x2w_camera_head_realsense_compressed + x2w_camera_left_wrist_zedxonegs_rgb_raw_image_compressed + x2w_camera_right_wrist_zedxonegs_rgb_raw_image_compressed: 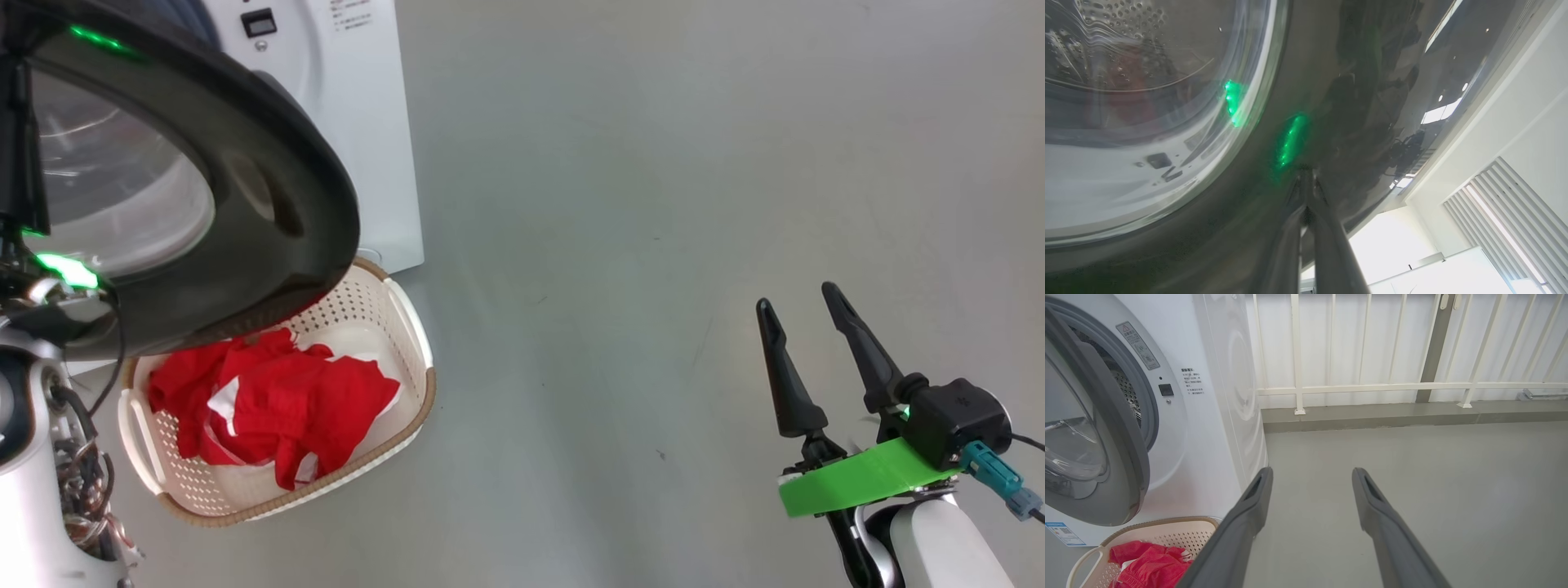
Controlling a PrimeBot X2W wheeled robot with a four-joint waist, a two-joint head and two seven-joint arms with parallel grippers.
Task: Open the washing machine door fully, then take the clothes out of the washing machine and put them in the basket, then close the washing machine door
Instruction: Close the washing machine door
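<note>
Door (269, 204), upper left, stood ajar above the basket (408, 327) of red clothes (277, 400); shut, empty left gripper (1306, 179) pressed its glossy rim and might skid off; right gripper (798, 298) gaped, holding nothing.

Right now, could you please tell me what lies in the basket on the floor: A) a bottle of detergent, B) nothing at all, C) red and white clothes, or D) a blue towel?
C: red clothes with white panels lie heaped inside the basket, in front of the washing machine.
</note>
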